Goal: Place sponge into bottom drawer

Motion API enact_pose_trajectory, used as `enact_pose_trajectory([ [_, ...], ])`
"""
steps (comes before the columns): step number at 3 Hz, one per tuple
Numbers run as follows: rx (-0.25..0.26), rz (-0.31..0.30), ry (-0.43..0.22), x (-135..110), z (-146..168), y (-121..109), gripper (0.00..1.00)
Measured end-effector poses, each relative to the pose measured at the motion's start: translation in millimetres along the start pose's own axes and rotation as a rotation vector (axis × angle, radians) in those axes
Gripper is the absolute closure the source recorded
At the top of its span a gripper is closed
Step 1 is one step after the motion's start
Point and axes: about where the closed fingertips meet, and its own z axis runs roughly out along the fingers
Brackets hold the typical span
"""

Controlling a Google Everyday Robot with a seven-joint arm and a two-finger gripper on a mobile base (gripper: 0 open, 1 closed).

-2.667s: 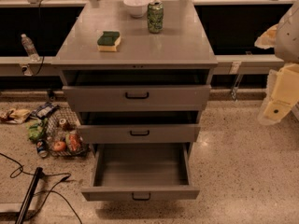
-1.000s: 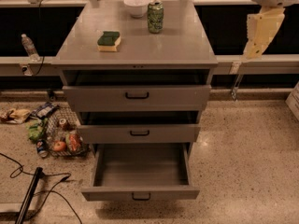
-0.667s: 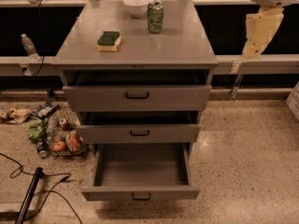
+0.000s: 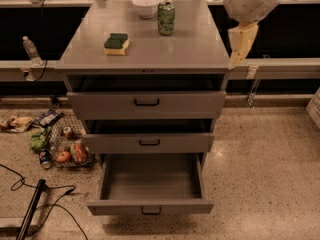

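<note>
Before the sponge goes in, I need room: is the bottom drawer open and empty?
Open, empty: the bottom drawer is pulled out, floor bare. Claw hovers by the cabinet's right edge.

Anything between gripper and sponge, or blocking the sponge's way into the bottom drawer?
Nothing visible: gripper at the right edge of the cabinet, sponge toward its left, can behind that line, bottom drawer open.

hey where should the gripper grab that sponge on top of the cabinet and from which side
Probably from straight above, closing on the yellow side faces of the sponge: it lies flat, green layer up, on the cabinet top, nothing touching it. The gripper hangs by the cabinet's right edge.
</note>
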Motion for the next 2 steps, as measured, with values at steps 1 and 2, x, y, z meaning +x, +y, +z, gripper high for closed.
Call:
enact_pose_trajectory([
  [1, -0.007, -0.230, -0.030, -13.6, 52.5, -16.9, 0.00],
  [2, -0.014, -0.358, -0.014, -10.7, 59.7, -17.7, 0.00],
])
